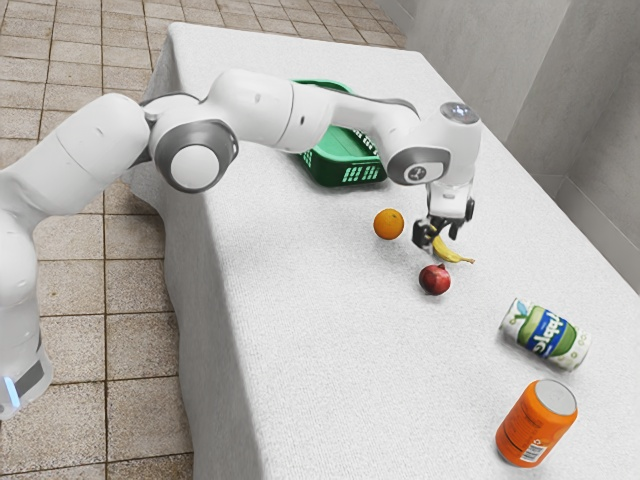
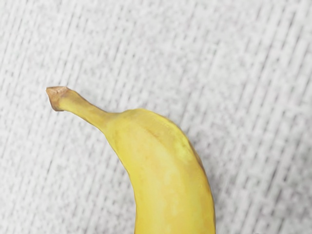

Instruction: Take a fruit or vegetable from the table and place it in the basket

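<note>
"Where's your arm, going from the exterior view's left?"

"My arm comes in over the tiled floor and reaches across the white-covered table. Behind it I can see part of the green basket, with its perforated wall."

"And next?"

"An orange sits on the cloth, between the basket and my gripper. The gripper points down, low over the table. A round red fruit lies just beside the banana."

"How are the fingers?"

"I've got the fingers standing well apart, with one end of the banana in the gap. They aren't closed on it."

"So where does the banana lie?"

"On the table, under the gripper, outside the basket. My wrist view gives me its brown-tipped stem and the curved yellow body, against the cloth."

"Anything further right?"

"Yes, a green-and-blue can on its side, with an apple label. Then an orange-coloured can with a silver top, nearer the exterior camera and apart from the fruit."
</note>
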You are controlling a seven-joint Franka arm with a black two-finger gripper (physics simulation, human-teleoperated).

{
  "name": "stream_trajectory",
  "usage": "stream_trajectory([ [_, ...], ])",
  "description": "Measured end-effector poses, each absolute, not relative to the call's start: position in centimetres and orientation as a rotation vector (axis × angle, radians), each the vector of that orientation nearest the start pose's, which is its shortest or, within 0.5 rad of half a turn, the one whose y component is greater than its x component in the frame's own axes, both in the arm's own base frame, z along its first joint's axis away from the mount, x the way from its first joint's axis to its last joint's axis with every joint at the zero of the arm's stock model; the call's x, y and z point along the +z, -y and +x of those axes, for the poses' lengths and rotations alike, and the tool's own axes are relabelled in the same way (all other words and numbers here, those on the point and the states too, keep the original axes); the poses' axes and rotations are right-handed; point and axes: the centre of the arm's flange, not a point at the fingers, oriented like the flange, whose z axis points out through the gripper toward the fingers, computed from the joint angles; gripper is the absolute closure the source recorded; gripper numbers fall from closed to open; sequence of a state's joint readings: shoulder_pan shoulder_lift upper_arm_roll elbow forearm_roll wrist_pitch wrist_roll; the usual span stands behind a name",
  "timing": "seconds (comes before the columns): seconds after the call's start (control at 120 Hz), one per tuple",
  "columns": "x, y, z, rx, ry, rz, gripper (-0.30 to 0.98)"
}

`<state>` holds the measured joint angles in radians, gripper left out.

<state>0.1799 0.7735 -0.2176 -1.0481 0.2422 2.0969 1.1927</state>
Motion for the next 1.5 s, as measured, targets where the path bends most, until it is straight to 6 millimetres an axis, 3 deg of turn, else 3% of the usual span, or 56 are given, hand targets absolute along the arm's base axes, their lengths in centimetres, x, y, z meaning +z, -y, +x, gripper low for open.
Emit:
stream_trajectory([
  [0.233,41.1,-4.3,78.6,-0.299,-1.693,-2.354,0.47],
  [0.533,41.4,-4.3,78.7,-0.311,-1.685,-2.351,0.54],
  [0.625,43.0,-4.1,78.5,-0.333,-1.679,-2.336,0.55],
  [0.767,48.9,-4.9,77.4,-0.378,-1.636,-2.303,0.56],
  [0.825,50.6,-7.1,76.6,-0.366,-1.598,-2.321,0.56],
  [0.883,54.4,-10.5,75.0,-0.368,-1.525,-2.342,0.56],
  [0.933,56.9,-14.7,73.2,-0.359,-1.443,-2.379,0.55],
  [0.992,58.0,-19.7,71.3,-0.331,-1.354,-2.434,0.55],
  [1.067,58.1,-24.5,69.4,-0.292,-1.273,-2.494,0.56],
  [1.192,57.4,-29.8,67.2,-0.245,-1.181,-2.564,0.56],
  [1.375,56.3,-35.5,64.5,-0.208,-1.074,-2.639,0.56],
  [1.5,54.9,-37.4,63.9,-0.204,-1.038,-2.678,0.56],
])
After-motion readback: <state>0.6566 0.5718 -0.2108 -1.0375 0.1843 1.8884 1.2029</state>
